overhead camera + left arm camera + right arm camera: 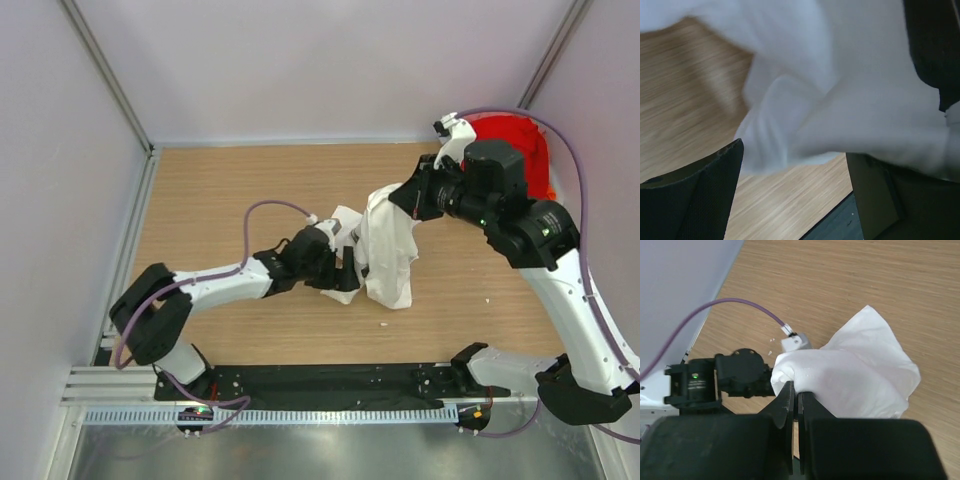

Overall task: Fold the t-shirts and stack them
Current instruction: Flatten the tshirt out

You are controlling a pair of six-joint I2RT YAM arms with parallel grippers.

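Observation:
The white t-shirt (388,250) hangs bunched in the middle of the wooden table, with its lower end resting on the wood. My right gripper (392,200) is shut on a fold at its top, and the jaws pinch the cloth (850,380) in the right wrist view (796,392). My left gripper (347,268) is open at the shirt's left side. In the left wrist view (795,180) its fingers (700,200) stand wide apart, with white cloth (840,100) just above them. A red t-shirt (520,140) lies at the back right corner, partly hidden by my right arm.
Pale walls close in the table at the back and both sides. A metal rail (125,250) runs along the left edge. A black strip (320,380) lies along the front edge. A small white scrap (383,322) lies on the wood below the shirt. A purple cable (270,208) loops over my left arm.

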